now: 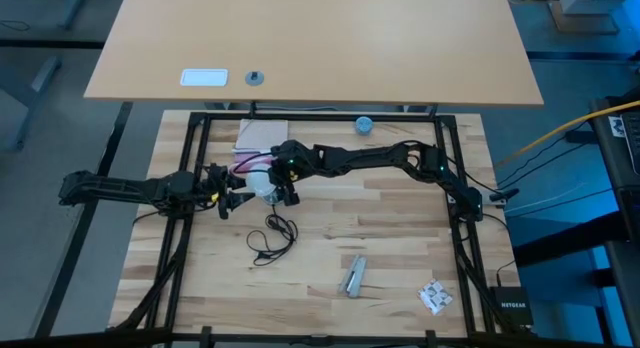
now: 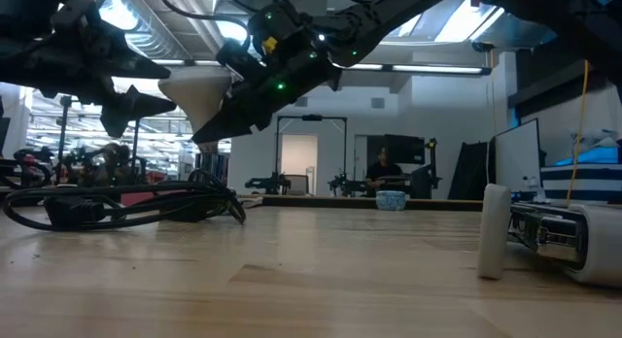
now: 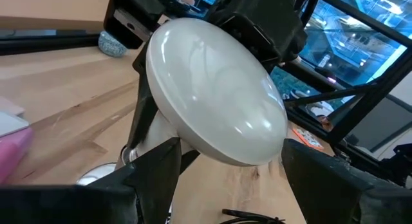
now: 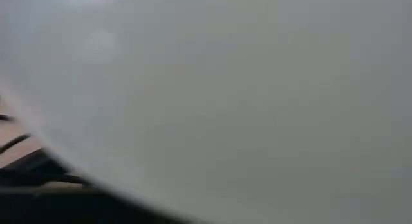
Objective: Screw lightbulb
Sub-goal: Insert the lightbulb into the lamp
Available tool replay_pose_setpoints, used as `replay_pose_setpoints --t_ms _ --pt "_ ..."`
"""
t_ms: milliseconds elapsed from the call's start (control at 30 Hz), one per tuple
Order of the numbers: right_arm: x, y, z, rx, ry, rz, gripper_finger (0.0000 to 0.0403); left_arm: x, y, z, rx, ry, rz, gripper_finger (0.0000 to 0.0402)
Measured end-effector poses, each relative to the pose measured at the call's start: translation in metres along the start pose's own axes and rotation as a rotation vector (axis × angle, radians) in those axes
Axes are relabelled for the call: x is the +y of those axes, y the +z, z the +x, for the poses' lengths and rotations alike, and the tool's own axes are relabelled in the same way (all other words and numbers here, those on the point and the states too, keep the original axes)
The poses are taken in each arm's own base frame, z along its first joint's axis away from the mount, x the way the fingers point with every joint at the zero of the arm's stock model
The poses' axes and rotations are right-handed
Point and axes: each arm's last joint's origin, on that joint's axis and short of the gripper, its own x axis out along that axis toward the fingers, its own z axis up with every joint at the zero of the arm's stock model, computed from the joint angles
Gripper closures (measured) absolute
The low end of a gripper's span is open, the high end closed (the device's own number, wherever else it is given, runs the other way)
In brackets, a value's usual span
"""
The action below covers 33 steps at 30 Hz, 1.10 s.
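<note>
The white frosted lightbulb (image 1: 260, 182) (image 3: 215, 89) hangs in the air over the middle of the wooden table (image 1: 400, 238). My right gripper (image 1: 282, 183) (image 2: 233, 100) reaches in from the table's right and is shut on it. The bulb's dome faces my left gripper (image 1: 232, 196) (image 3: 232, 150), which is open. Its two fingers stand on either side of the dome's rim; I cannot tell whether they touch it. In the right wrist view the lightbulb (image 4: 257, 89) fills almost the whole picture. My right gripper holds the bulb at its narrow neck (image 3: 149, 130), with a dark finger (image 3: 140, 108) along the neck's side. It comes slanting down from the table's right. The bulb is lifted clear of the table and tilted, dome toward the table's left.
A tangled black cord (image 1: 272, 238) (image 2: 126, 204) lies on the table just near of the grippers. A silver object (image 1: 355, 275) and a crumpled packet (image 1: 434, 297) lie toward the near right. A pink and white thing (image 1: 262, 136) and a blue round object (image 1: 364, 124) sit at the far edge.
</note>
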Motion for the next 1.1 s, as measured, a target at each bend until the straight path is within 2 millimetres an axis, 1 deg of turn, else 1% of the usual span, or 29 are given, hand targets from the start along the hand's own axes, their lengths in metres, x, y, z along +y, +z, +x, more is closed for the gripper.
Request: replay_pose_setpoints --t_ms 233,433,733,1100 --pt "0.0010 -0.0018 0.0000 0.017 0.012 0.005 0.0221 0.0005 0.0000 0.0000 -0.006 0.015 -0.030 0.0144" --pt "0.0004 -0.0033 0.0000 0.049 -0.027 0.007 0.0221 0.0012 0.0002 0.0000 -0.016 0.036 -0.041 0.0144" --pt "0.0001 -0.0036 -0.0001 0.054 -0.033 0.007 0.0220 0.0016 0.0007 0.0000 -0.028 0.054 -0.041 0.0144" --pt "0.0004 -0.0038 -0.0001 0.057 -0.031 0.007 0.0169 0.0011 0.0024 -0.0001 -0.050 0.054 -0.045 0.0144"
